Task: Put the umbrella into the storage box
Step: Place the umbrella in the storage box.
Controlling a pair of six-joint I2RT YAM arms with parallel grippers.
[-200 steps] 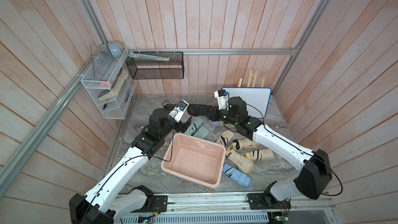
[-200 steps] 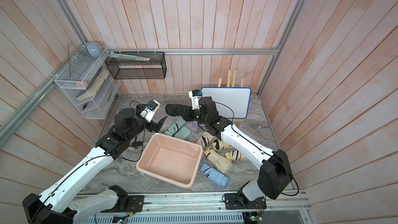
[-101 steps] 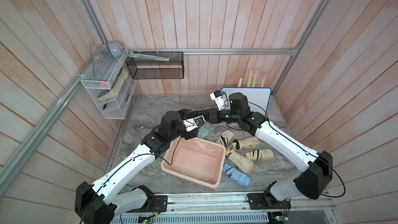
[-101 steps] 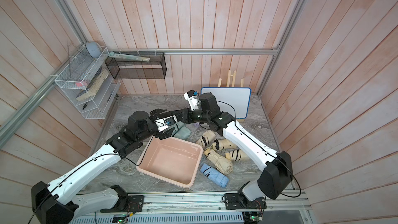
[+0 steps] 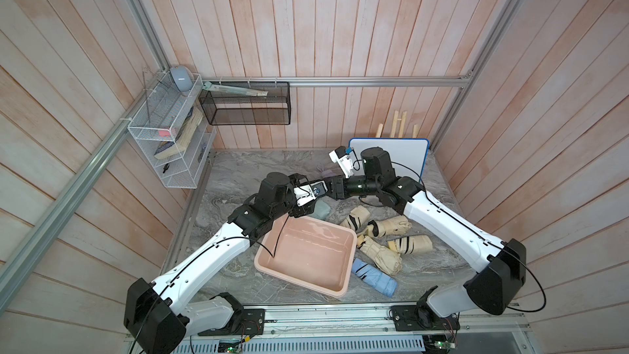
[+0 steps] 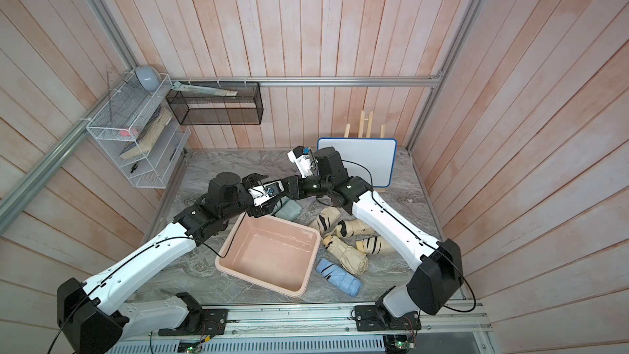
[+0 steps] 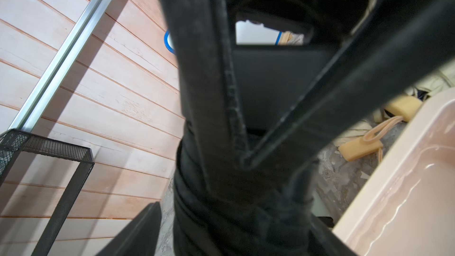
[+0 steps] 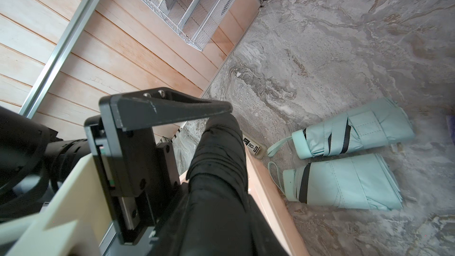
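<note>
— Start with the right gripper (image 7: 243,161). It's clamped tight on the black umbrella (image 8: 216,168), holding it in the air over the far rim of the storage box (image 5: 313,260). The box sits empty toward the front edge of the desk (image 5: 258,171).

— And the left gripper (image 7: 236,214)?

— Its jaws stand either side of that same umbrella, but they aren't pressed home. The left wrist view shows a sliver of desk between one finger (image 7: 138,232) and the cloth.

— A hand-over, then. What worries you?

— If the right lets go before the left bites, the umbrella drops onto that rim. It could tip outward onto the desk, beside the two mint umbrellas (image 8: 352,131) lying just past it. The cloth looks soft and wrinkled, so a pinch near its end may slide. The grippers are almost touching too, and a slightly misjudged move would knock them together. The left arm's cable (image 5: 277,238) also droops into the box, where it might catch.

— From above I can hardly find the umbrella.

— No, in both top views the left wrist camera covers part of it, so the wrist views show it better. The top views give what those miss: the bare box floor, and the beige umbrellas (image 5: 388,226) and blue umbrella (image 5: 374,275) along the box's right side.
</note>
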